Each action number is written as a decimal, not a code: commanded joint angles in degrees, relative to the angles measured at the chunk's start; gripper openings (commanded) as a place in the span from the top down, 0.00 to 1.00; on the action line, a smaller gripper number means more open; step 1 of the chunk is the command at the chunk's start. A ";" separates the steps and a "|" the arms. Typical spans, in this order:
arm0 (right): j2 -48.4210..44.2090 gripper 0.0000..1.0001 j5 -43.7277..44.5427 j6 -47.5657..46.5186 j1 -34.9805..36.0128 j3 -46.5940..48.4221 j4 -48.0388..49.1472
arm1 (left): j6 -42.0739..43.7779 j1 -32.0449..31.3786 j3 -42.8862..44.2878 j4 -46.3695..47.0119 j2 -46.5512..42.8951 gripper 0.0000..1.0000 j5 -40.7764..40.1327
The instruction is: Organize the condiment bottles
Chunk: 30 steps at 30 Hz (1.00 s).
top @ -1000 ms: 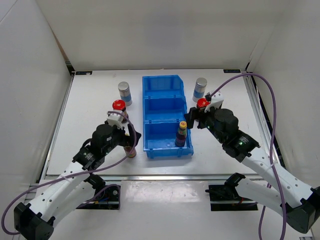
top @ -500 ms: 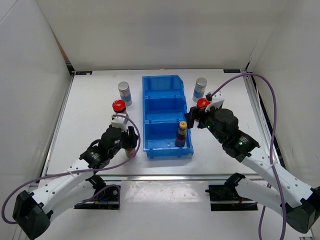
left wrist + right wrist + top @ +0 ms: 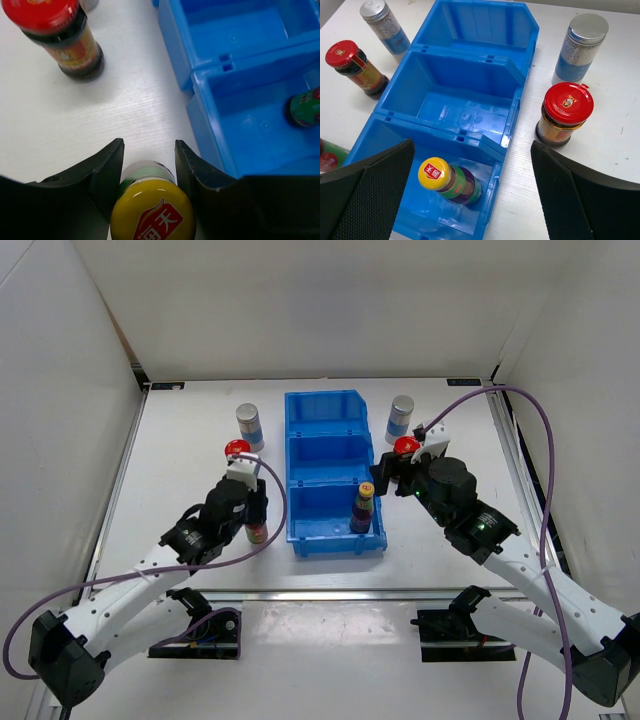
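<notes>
My left gripper point(image 3: 149, 146) is shut on a slim dark bottle with a yellow cap point(image 3: 152, 212), just left of the blue bin's near compartment; from above, the bottle point(image 3: 257, 531) shows under the gripper point(image 3: 254, 512). A second yellow-capped bottle point(image 3: 450, 181) stands in the near compartment point(image 3: 363, 508). My right gripper point(image 3: 471, 150) hangs open above the bin's near right corner, holding nothing point(image 3: 386, 476). Red-lidded jars stand left point(image 3: 238, 452) and right point(image 3: 405, 447) of the bin. Silver-capped shakers point(image 3: 249, 426) point(image 3: 400, 417) stand further back.
The blue three-compartment bin point(image 3: 325, 400) runs front to back in the table's middle; its far and middle compartments hold nothing. White walls close in the left, back and right. A metal rail point(image 3: 300, 592) marks the near table edge.
The left gripper has closed on the yellow-capped bottle beside the bin and shifted slightly toward the back with it. The right arm has stayed still.
</notes>
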 commanded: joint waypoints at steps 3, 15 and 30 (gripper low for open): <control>-0.14 0.00 2.59 2.11 0.05 0.12 0.35 | 5.47 -0.15 12.73 3.45 -1.84 0.89 -2.75; -1.29 0.06 15.33 12.39 0.05 1.70 -8.16 | 9.26 -1.55 19.01 18.82 7.28 0.89 18.95; -4.36 0.00 19.65 18.73 0.05 1.09 -12.75 | 8.83 -4.20 11.19 27.86 16.62 0.88 22.73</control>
